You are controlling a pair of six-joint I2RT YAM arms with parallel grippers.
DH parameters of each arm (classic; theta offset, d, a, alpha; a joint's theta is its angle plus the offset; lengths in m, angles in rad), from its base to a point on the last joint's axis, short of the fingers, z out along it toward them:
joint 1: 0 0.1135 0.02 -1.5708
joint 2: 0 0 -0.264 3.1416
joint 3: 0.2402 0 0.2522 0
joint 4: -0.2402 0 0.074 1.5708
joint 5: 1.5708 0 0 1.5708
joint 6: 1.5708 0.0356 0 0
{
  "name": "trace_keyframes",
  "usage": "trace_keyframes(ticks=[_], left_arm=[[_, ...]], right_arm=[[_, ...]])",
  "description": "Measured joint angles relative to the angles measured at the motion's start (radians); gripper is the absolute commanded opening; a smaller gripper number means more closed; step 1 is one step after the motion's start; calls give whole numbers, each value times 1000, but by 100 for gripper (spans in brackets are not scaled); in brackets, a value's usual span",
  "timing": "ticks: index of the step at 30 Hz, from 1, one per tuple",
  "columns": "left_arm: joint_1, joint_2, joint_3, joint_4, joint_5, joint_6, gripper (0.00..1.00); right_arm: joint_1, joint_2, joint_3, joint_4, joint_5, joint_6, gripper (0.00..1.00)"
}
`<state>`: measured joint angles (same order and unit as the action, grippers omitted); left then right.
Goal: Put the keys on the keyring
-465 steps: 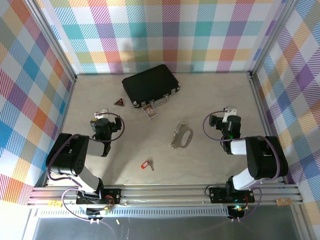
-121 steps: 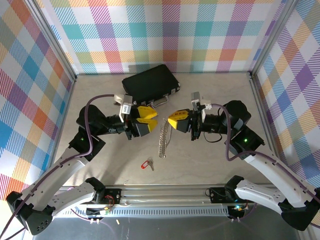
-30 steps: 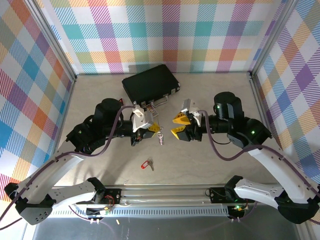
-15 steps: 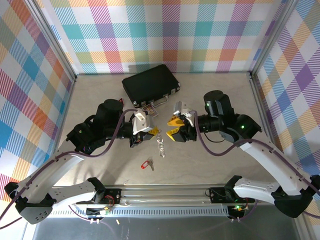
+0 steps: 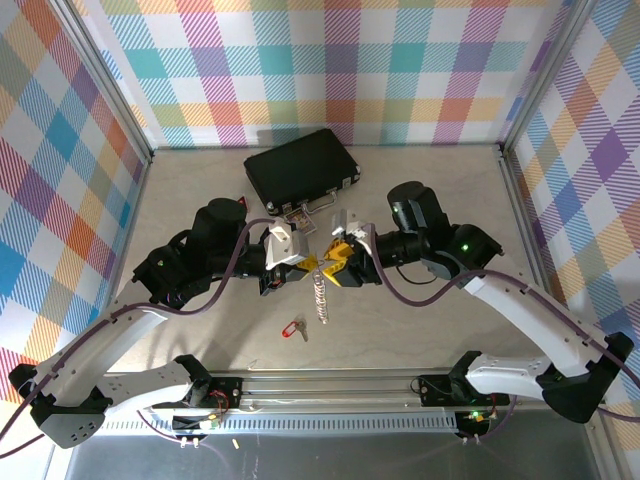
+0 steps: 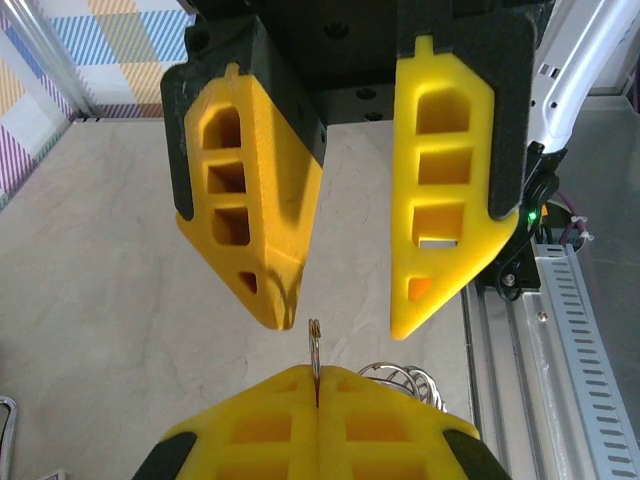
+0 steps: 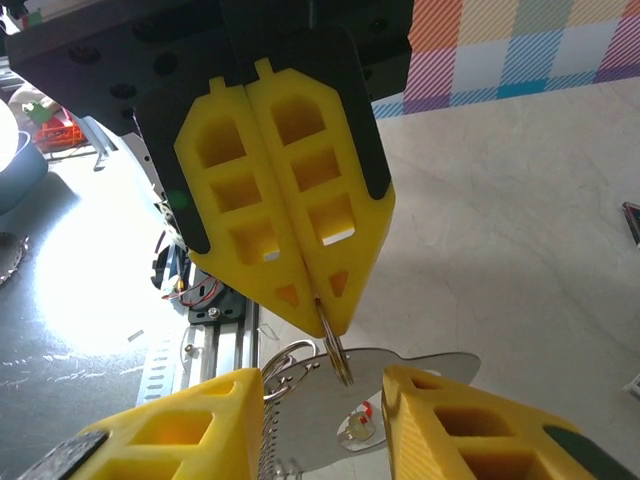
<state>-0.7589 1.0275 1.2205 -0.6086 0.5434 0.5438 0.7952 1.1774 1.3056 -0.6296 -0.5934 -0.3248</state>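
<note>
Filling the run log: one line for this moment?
left gripper: shut on keyring | right gripper: open, straddling it | key: on table

The right gripper (image 5: 334, 263) has swung in leftward, its parted fingers now flanking the keyring (image 5: 320, 292), which the left gripper (image 5: 308, 264) has lifted off the table (image 5: 447, 204).

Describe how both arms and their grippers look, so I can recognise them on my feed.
The left arm and right arm match: white links, black joint housings, a purple cable looping along each. The left gripper and right gripper have black mounts carrying yellow wedge-shaped fingers with rectangular cut-outs. A green light glows on the right arm.
</note>
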Motion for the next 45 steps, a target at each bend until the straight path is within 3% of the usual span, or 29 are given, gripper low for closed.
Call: trace_keyframes(ticks=[10,16,19,27,31,36,45], left_arm=[[-5,0,0,0,16,0,0],[-6,0,0,-10,16,0,0],[-6,0,0,-14,15,0,0],[-6,-26,-31,39,16,-51,37],[-6,-82,-104,117,21,-117,46],[-5,-143,-166,250,56,-230,48],[-5,-159,-172,435,129,-361,41]], right_arm=[[23,16,6,3,15,-10,17],[31,20,6,3,33,-23,0],[34,19,5,1,41,-28,0],[37,-43,-62,94,63,6,0],[37,-83,-104,161,62,43,0],[37,-109,-124,219,54,82,0],[37,-152,-130,334,-6,153,0]])
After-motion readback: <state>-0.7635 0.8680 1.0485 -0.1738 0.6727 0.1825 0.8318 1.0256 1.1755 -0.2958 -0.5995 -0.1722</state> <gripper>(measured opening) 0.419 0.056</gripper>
